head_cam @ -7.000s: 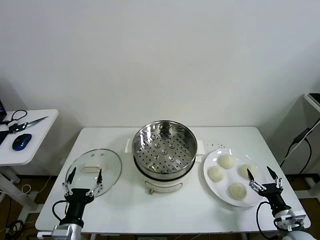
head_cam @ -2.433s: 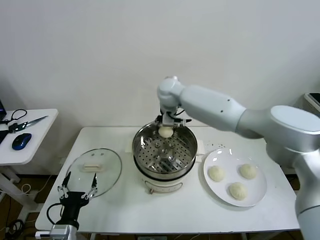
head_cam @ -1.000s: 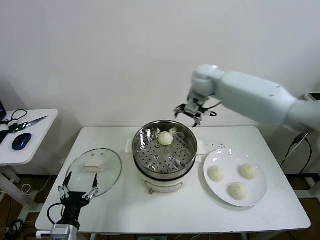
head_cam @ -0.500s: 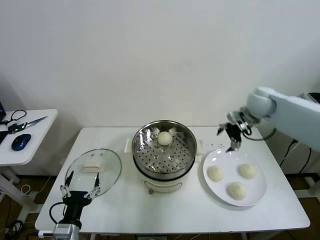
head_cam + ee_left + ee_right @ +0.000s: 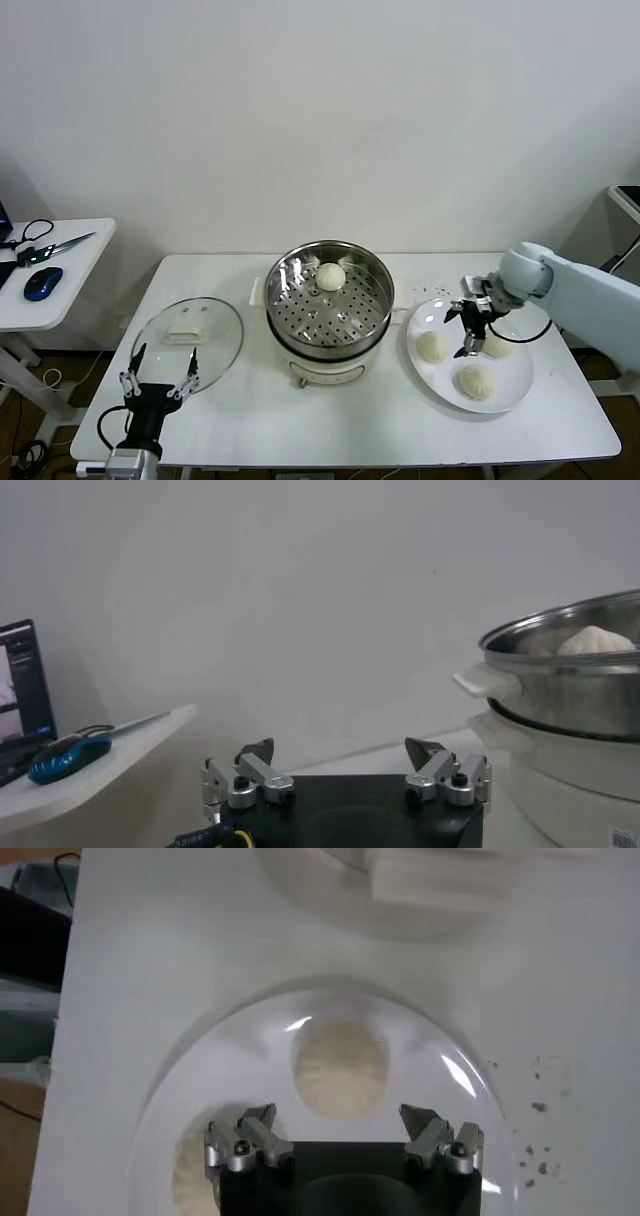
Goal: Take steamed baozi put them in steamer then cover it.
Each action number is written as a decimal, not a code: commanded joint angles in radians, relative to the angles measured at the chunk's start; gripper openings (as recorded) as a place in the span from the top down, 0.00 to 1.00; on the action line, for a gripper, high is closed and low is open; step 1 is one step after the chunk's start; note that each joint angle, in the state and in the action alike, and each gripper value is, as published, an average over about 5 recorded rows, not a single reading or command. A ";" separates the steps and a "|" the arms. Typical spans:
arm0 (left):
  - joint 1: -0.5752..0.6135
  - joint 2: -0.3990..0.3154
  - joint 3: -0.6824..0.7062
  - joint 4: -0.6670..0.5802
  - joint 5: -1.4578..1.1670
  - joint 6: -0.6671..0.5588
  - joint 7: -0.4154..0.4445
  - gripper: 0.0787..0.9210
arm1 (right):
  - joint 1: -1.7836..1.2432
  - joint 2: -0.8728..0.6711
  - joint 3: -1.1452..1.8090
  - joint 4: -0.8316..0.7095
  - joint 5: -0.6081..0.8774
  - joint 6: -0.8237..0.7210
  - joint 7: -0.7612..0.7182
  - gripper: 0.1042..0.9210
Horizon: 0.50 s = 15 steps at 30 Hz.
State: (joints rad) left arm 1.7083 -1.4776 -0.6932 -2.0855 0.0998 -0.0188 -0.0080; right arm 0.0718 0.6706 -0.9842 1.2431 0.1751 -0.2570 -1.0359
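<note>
One baozi (image 5: 331, 276) lies on the perforated tray at the back of the steel steamer (image 5: 300, 320); it also shows in the left wrist view (image 5: 595, 640). Three baozi (image 5: 432, 346) lie on the white plate (image 5: 515, 384). My right gripper (image 5: 467, 326) is open and empty, low over the plate between the left bun and the right bun (image 5: 497, 344). In the right wrist view the left bun (image 5: 339, 1069) lies just ahead of the open right gripper (image 5: 339, 1125). The glass cover (image 5: 187, 341) lies on the table left of the steamer. My left gripper (image 5: 158, 373) is open, parked at the front left.
A side table (image 5: 70, 270) at the far left holds a blue mouse (image 5: 43, 282) and scissors (image 5: 45, 250). The steamer's side handle (image 5: 440, 870) is beyond the plate in the right wrist view. Small crumbs (image 5: 540, 1106) lie on the table.
My right gripper left a baozi in the steamer, swung right and came down over the plate, where it is open. The left arm has moved only slightly.
</note>
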 commanded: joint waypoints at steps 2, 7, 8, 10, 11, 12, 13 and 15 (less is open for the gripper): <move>0.010 -0.003 -0.004 0.005 0.001 -0.006 0.000 0.12 | -0.104 0.098 0.078 -0.091 -0.029 -0.022 0.019 0.12; 0.012 -0.004 -0.008 0.011 -0.001 -0.009 0.000 0.12 | -0.100 0.112 0.071 -0.109 -0.032 -0.021 0.004 0.12; 0.012 -0.004 -0.008 0.011 -0.001 -0.009 0.000 0.12 | -0.100 0.115 0.070 -0.114 -0.034 -0.020 0.002 0.12; 0.011 -0.004 -0.008 0.012 -0.001 -0.008 0.000 0.12 | -0.099 0.122 0.070 -0.124 -0.043 -0.017 -0.003 0.12; 0.010 -0.004 -0.008 0.013 -0.001 -0.008 0.000 0.12 | -0.099 0.124 0.070 -0.128 -0.047 -0.016 -0.005 0.12; 0.009 -0.004 -0.008 0.013 -0.001 -0.007 0.000 0.12 | -0.098 0.126 0.070 -0.132 -0.050 -0.015 -0.009 0.12; 0.008 -0.004 -0.007 0.013 -0.001 -0.007 0.000 0.12 | -0.097 0.128 0.071 -0.136 -0.053 -0.013 -0.013 0.12; 0.007 -0.004 -0.006 0.013 -0.001 -0.006 0.001 0.12 | -0.094 0.129 0.070 -0.142 -0.055 -0.011 -0.021 0.12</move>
State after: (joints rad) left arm 1.7174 -1.4813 -0.7008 -2.0732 0.0995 -0.0263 -0.0082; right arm 0.0024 0.7705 -0.9324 1.1384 0.1363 -0.2651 -1.0458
